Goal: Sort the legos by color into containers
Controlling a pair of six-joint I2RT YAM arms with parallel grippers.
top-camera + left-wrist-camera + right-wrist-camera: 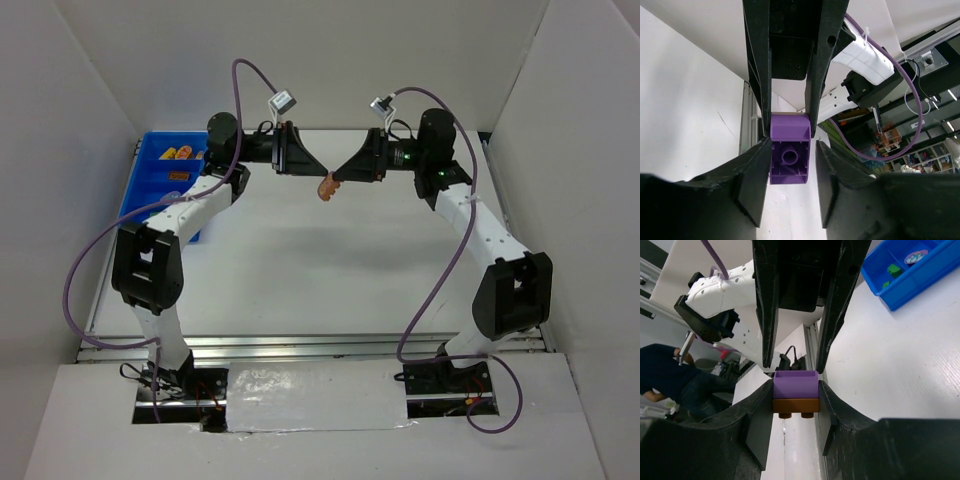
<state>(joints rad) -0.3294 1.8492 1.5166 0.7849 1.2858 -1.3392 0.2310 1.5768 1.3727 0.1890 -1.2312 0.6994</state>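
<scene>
Legos (795, 396), purple-on-brown, pinched in right hand (795, 388); left hand (793, 145) surrounds them, grip unclear.

The left arm (185, 210) and the right arm (480, 225) match: white link shells between blocky black joint housings, on black bases at 7 and 5 o'clock on the worktop. A purple cable (712, 257) runs along the left arm, and a second purple cable (918, 107) along the right, each ending in a white-grey plug (281, 100). A green light (404, 156) shows on the right wrist. The jaws are matte black tapering wedges.
</scene>
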